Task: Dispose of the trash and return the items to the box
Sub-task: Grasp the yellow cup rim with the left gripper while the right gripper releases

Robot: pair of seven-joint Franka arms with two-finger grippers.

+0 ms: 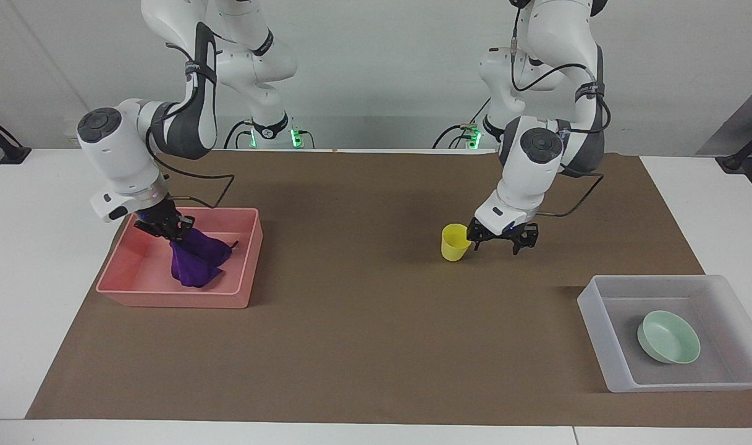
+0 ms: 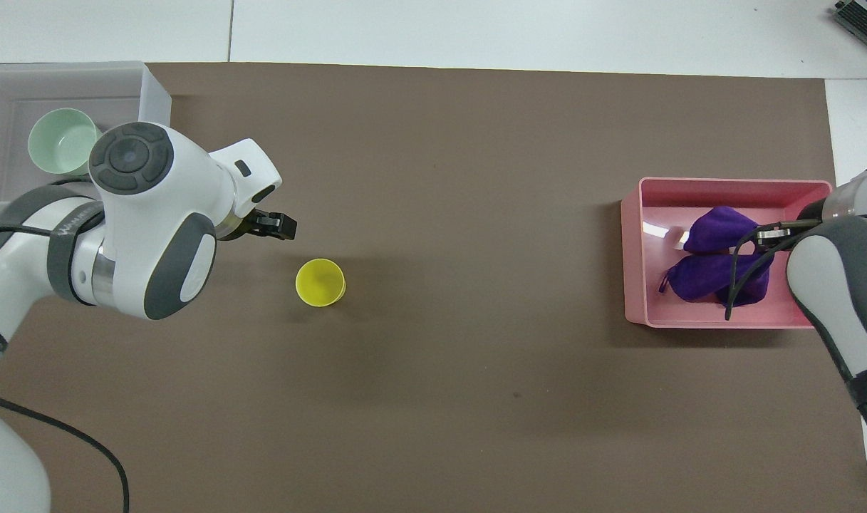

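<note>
Your left pincer (image 1: 502,240) is hanging with its fingers spread apart and nothing between them, just beside the yellow plastic cup (image 1: 456,241), toward the left arm's end of the tabletop (image 1: 363,346). The cup is standing upright on the brown mat (image 1: 363,309) with bare mat all around it. Well apart, at the left arm's end, the translucent grey bin (image 1: 610,358) is sitting at the mat's edge farthest from the robots, and the mint-green bowl (image 1: 668,337) is resting on its floor.

Your right pincer (image 1: 164,226) is clamped on the purple cloth (image 1: 196,262), which is drooping into the pink bin (image 1: 184,300) at the right arm's end, its lower folds hanging near the wall farthest from the robots.
</note>
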